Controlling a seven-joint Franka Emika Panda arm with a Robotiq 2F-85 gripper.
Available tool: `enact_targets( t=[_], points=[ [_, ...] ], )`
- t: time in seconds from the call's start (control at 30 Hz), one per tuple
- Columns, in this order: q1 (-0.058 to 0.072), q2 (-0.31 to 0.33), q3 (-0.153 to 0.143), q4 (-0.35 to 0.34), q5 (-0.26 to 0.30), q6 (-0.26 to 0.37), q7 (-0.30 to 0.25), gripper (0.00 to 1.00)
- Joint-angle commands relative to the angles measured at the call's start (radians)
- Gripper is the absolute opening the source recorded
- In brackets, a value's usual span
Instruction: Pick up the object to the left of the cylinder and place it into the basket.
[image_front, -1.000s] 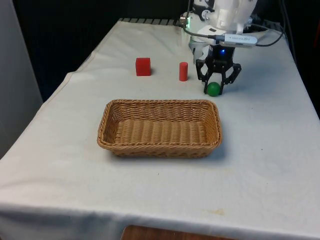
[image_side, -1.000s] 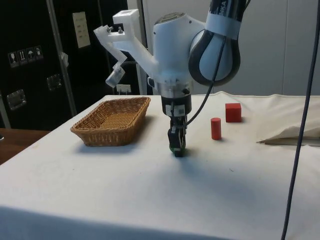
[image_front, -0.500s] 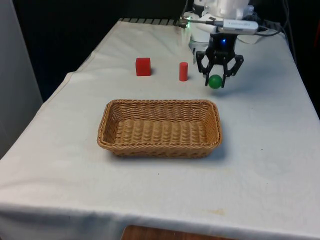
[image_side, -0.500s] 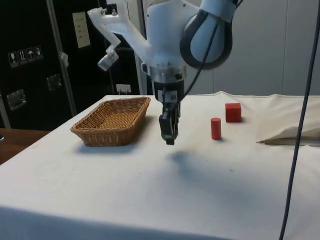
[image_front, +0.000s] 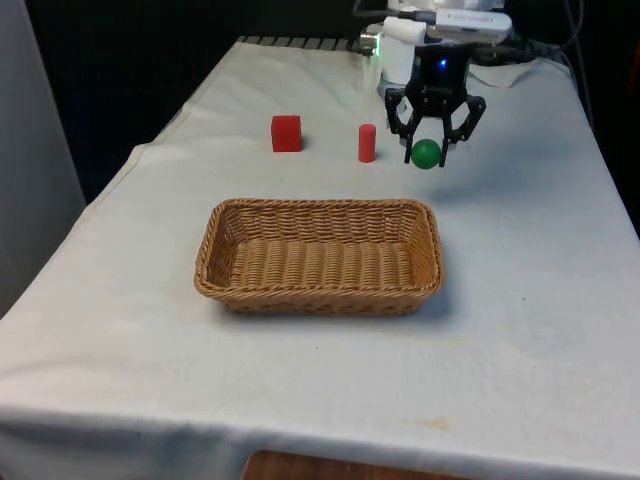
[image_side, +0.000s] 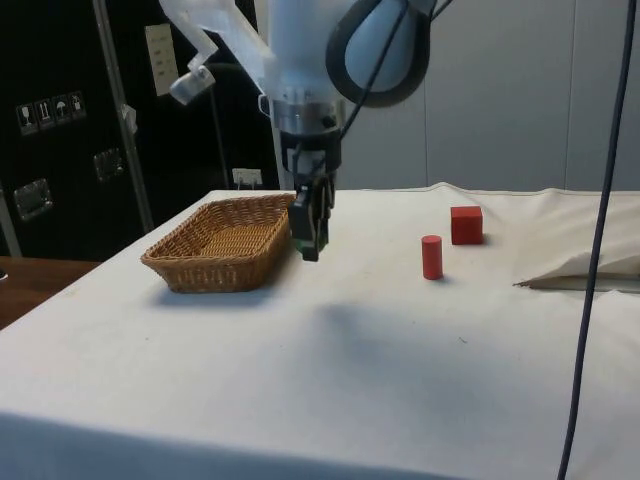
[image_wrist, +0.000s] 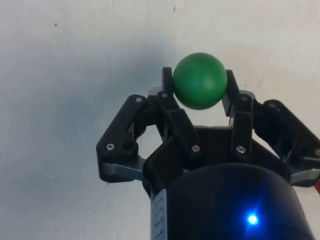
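Observation:
A green ball (image_front: 427, 153) hangs above the cloth, held between the two black fingers of my gripper (image_front: 428, 155), which is shut on it. In the wrist view the green ball (image_wrist: 199, 81) is pinched on both sides by the fingertips (image_wrist: 168, 84). A red cylinder (image_front: 367, 143) stands upright on the table just to the front view's left of the ball. Further to the front view's left sits a red cube (image_front: 286, 133). The wicker basket (image_front: 225, 262) lies nearer the camera, and in the side view my gripper (image_side: 308, 235) hovers close to the basket's (image_side: 172, 262) far corner.
The white cloth's folded edge (image_side: 585, 272) lies at the side view's right, beyond the red cube (image_side: 466, 225) and red cylinder (image_side: 431, 257). A dark cable (image_side: 598, 240) hangs down at that side.
My gripper has risen from the cloth with the green ball held in it, and in the side view it has shifted towards the basket.

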Motion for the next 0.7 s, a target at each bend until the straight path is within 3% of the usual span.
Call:
enact_targets(
  t=[0.0, 0.5, 0.53, 0.57, 0.67],
  points=[
    [-0.003, -0.002, 0.0, 0.012, 0.005, -0.01, -0.006, 0.0],
    [-0.015, 0.031, -0.015, 0.126, 0.012, -0.036, -0.015, 0.0],
    [-0.009, 0.031, -0.021, 0.122, 0.001, -0.031, -0.004, 0.0],
    [-0.015, 0.034, -0.016, 0.133, 0.013, -0.036, -0.015, 0.0],
    [-0.017, 0.053, -0.021, 0.163, 0.014, -0.036, -0.015, 0.0]
  ],
)
